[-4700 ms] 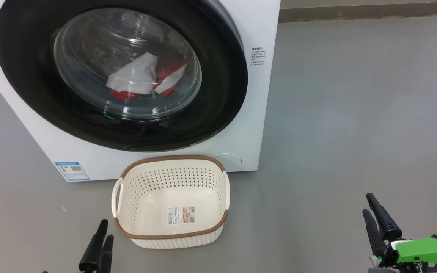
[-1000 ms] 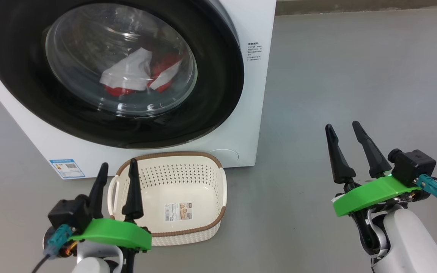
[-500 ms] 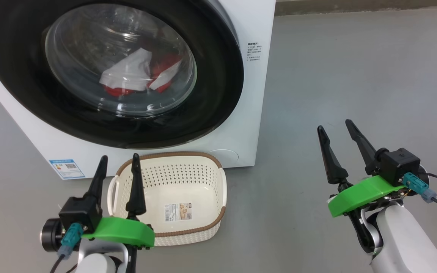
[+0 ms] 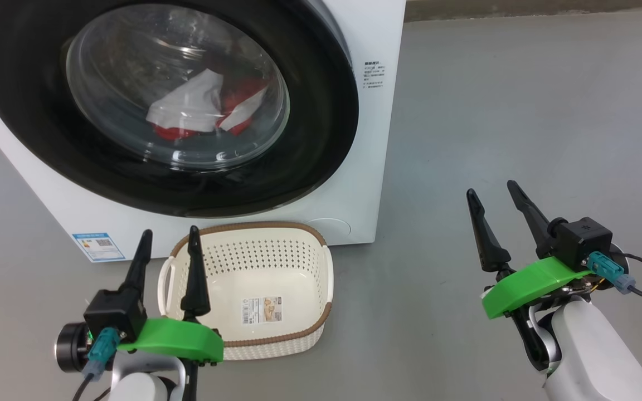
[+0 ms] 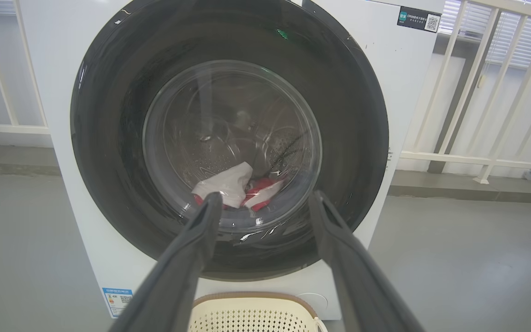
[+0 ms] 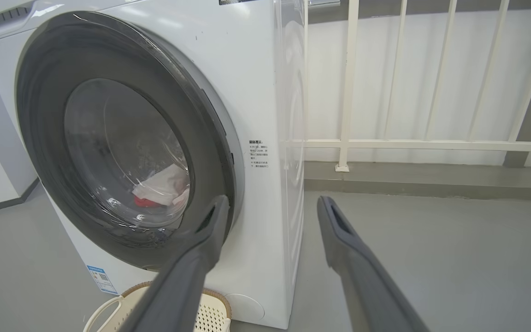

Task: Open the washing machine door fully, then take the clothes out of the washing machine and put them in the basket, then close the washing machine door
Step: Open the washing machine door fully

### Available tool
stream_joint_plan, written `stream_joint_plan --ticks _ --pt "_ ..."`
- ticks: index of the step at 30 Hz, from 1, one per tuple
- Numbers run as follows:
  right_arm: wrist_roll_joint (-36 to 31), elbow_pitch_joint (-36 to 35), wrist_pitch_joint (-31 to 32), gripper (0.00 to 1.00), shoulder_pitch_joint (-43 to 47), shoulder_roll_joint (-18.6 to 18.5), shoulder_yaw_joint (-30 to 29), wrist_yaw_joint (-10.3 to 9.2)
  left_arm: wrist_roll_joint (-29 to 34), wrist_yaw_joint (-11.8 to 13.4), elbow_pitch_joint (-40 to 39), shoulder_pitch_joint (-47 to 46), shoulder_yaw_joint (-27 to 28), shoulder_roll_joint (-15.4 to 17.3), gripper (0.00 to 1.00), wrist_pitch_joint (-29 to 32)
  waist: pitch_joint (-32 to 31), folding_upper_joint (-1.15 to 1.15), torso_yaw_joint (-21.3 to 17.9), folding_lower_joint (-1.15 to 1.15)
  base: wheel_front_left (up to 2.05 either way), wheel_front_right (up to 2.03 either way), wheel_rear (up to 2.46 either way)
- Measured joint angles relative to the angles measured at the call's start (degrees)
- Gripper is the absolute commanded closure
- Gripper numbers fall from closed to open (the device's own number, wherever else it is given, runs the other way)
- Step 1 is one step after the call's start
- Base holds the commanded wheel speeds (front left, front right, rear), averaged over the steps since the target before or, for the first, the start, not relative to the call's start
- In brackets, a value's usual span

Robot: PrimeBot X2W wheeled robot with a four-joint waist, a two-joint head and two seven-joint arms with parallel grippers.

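**Black-rimmed door shut, both grippers wide and empty**

We see the washing machine (image 4: pixel 379 167) standing on the grey floor (image 4: pixel 521 111) at the far left of the head view. The washing machine door (image 4: pixel 37 122) sits closed against its white front. Through the bulging glass we can make out the clothes (image 4: pixel 198 111), a crumpled heap of red and white fabric low in the drum. A small blue label (image 4: pixel 98 246) is stuck near the lower left corner of the front panel.

The basket (image 4: pixel 254 225) sits on the floor just in front of the machine, below the door. We find nothing in it but a sticker (image 4: pixel 266 313) on its bottom.

Our left gripper (image 4: pixel 169 231) hovers at the near left, over the basket's left handle. Its jaws are spread wide and hold nothing. In the left wrist view its fingers (image 5: pixel 191 249) point at the lower part of the door, apart from it.

Our right gripper (image 4: pixel 491 188) is well to the right, above bare floor and clear of the machine. Its jaws are also fully apart and empty. In the right wrist view its fingers (image 6: pixel 201 249) aim toward the machine's right front edge, with a white railing (image 6: pixel 348 92) behind. We cannot tell from these views how close either gripper is to the door.
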Motion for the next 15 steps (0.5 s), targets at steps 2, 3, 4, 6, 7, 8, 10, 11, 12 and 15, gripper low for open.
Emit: stream_joint_plan --ticks 2,3,4,6,7,8,10,11,12,15 --pt "0.00 0.13 -0.01 0.00 -0.01 0.00 0.00 0.00 -0.02 0.19 -0.03 0.00 -0.01 0.04 0.00 0.00 0.12 0.00 0.00 0.00 0.00 0.00 0.00" --pt "0.00 0.16 0.00 0.00 -0.01 0.00 -0.01 0.00 -0.03 0.19 -0.05 0.00 -0.01 0.07 0.00 0.00 0.17 0.00 0.01 0.00 0.00 0.00 0.00" --pt "0.00 0.19 -0.01 0.00 -0.01 0.00 -0.01 0.00 -0.03 0.20 -0.07 0.00 -0.03 0.09 0.00 0.01 0.22 0.00 0.03 0.00 0.00 0.00 0.00" --pt "-0.03 0.20 -0.01 0.00 -0.02 0.00 -0.03 0.00 -0.05 0.32 -0.11 0.00 -0.05 0.15 0.00 0.07 0.35 0.00 0.10 0.00 0.00 0.00 0.00" --pt "-0.16 0.20 -0.01 0.00 -0.04 0.00 -0.04 0.00 -0.13 0.46 -0.20 0.00 -0.07 0.19 0.00 0.07 0.53 0.00 0.17 0.00 0.00 0.00 0.00" --pt "-0.18 0.20 -0.01 0.00 -0.05 0.00 -0.08 0.00 -0.14 0.59 -0.32 0.00 -0.09 0.19 0.00 0.08 0.64 0.00 0.21 0.00 0.00 0.00 0.00" --pt "-0.35 0.19 -0.01 0.00 -0.10 0.00 -0.15 0.00 -0.23 0.63 -0.60 0.00 -0.10 0.19 0.00 0.08 0.90 0.00 0.31 0.00 0.00 0.00 0.00" --pt "-0.48 0.14 -0.01 0.00 -0.14 0.00 -0.22 0.00 -0.26 0.63 -0.76 0.00 -0.13 0.19 0.00 0.08 1.06 0.00 0.37 0.00 0.00 0.00 0.00" --pt "-0.54 0.04 -0.01 0.00 -0.16 0.00 -0.33 0.00 -0.30 0.63 -0.93 0.00 -0.19 0.19 0.00 0.10 1.25 0.00 0.43 0.00 0.00 0.00 0.00" --pt "-0.58 -0.59 0.00 0.00 -0.23 0.00 -0.87 0.00 -0.30 0.63 -1.37 0.00 -0.48 0.19 0.00 0.57 2.00 0.00 0.66 0.00 0.00 0.00 0.00"
